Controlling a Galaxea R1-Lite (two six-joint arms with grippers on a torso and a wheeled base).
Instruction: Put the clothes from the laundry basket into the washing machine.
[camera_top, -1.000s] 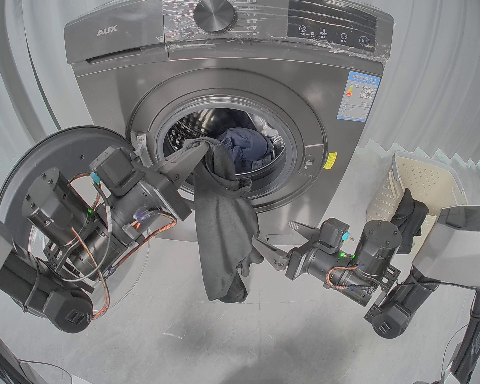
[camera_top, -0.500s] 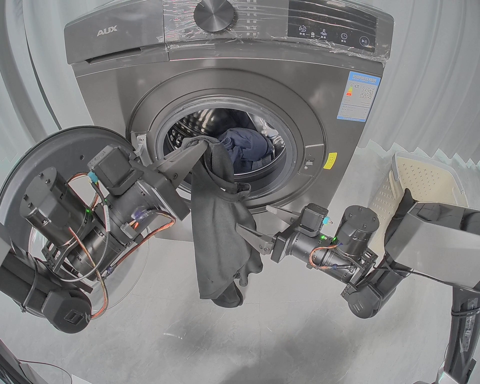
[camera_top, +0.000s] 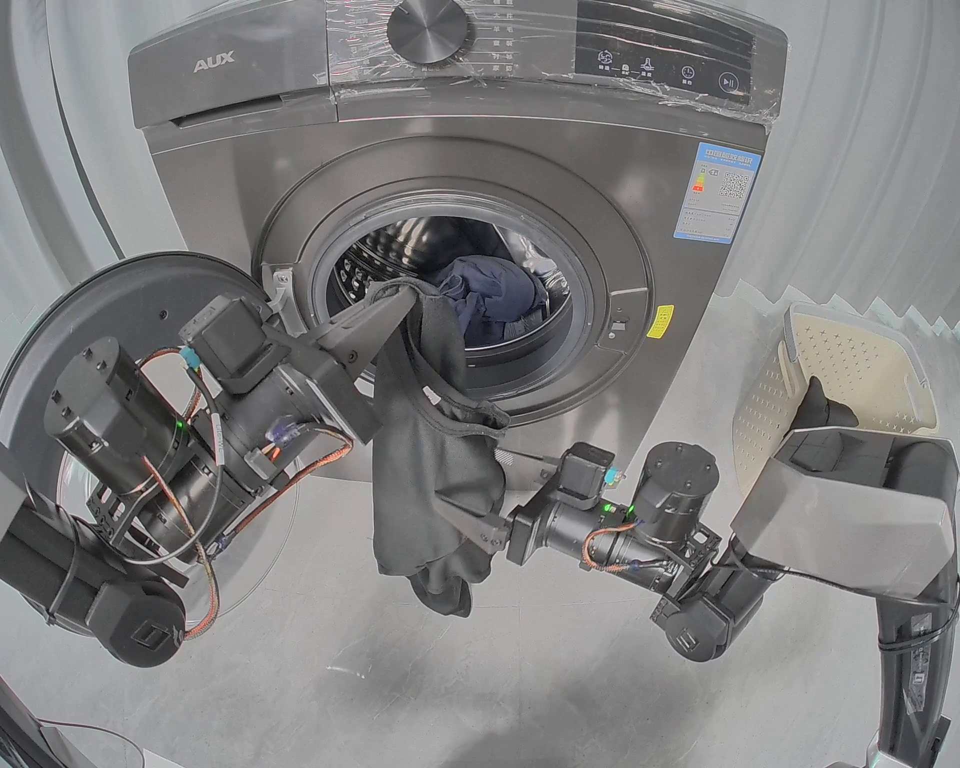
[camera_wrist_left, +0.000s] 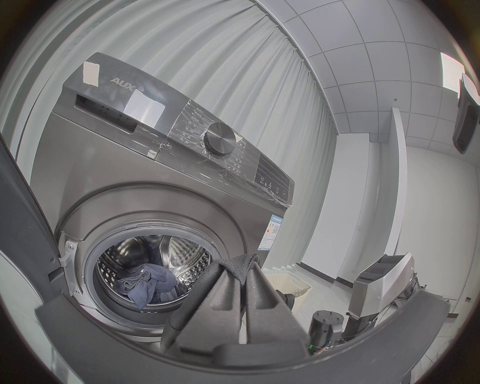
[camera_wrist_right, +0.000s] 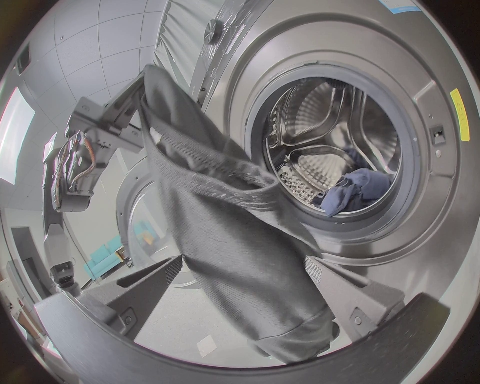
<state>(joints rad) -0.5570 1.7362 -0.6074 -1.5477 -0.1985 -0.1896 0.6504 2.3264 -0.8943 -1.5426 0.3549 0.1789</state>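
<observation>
A: Clothes check: where's the dark grey piece of clothing (camera_top: 435, 470)?
B: Hanging in front of the grey washing machine (camera_top: 600, 180), right by its round open hole. Left gripper (camera_top: 405, 295) is clenched on its top edge.
A: & the right gripper (camera_wrist_right: 242, 267)?
B: Released. Fingers wide, one each side of the low part.
A: Inside the drum?
B: Blue cloth (camera_top: 495, 290). Cream plastic laundry basket (camera_top: 860, 365) sits off to the right w/ a black cloth (camera_top: 822, 405) in it.
</observation>
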